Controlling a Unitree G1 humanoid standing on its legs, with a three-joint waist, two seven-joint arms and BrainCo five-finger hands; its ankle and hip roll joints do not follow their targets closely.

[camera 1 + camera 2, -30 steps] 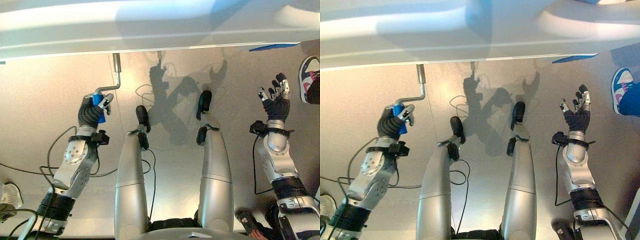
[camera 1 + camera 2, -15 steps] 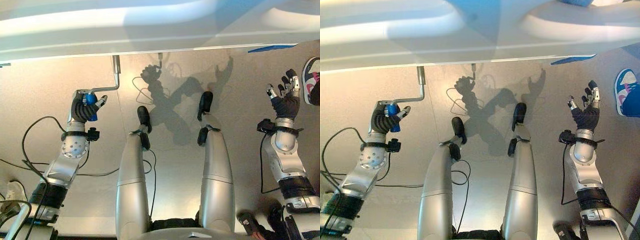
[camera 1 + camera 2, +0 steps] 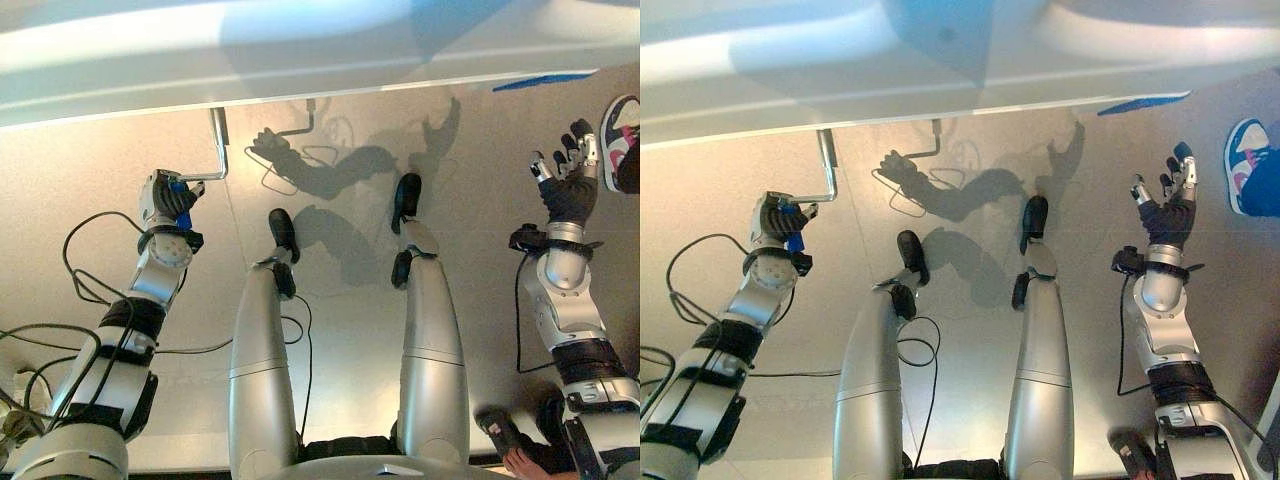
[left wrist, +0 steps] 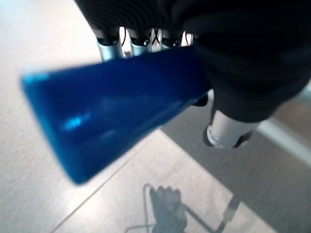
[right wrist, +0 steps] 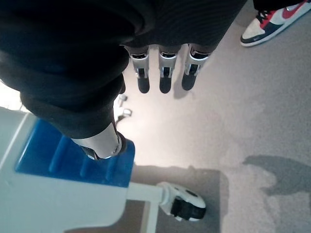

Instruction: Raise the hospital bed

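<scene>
The white hospital bed's foot end (image 3: 320, 50) spans the top of both eye views. A silver crank (image 3: 218, 145) hangs from under it and bends to a blue handle (image 3: 181, 192). My left hand (image 3: 163, 196) is curled round that blue handle (image 4: 116, 107), low at the left. In the left wrist view its fingers (image 4: 132, 44) wrap over the blue grip. My right hand (image 3: 567, 180) is raised at the far right with its fingers (image 5: 164, 73) spread and nothing in it.
A person's shoe (image 3: 620, 140) stands on the floor at the far right, close to my right hand. A blue pedal (image 5: 73, 158) and a caster wheel (image 5: 187, 206) of the bed frame lie below that hand. A person's hand (image 3: 520, 463) shows at the bottom right.
My left hand has carried the blue handle down and to the left, turning the crank. The right hand stayed raised and open.
</scene>
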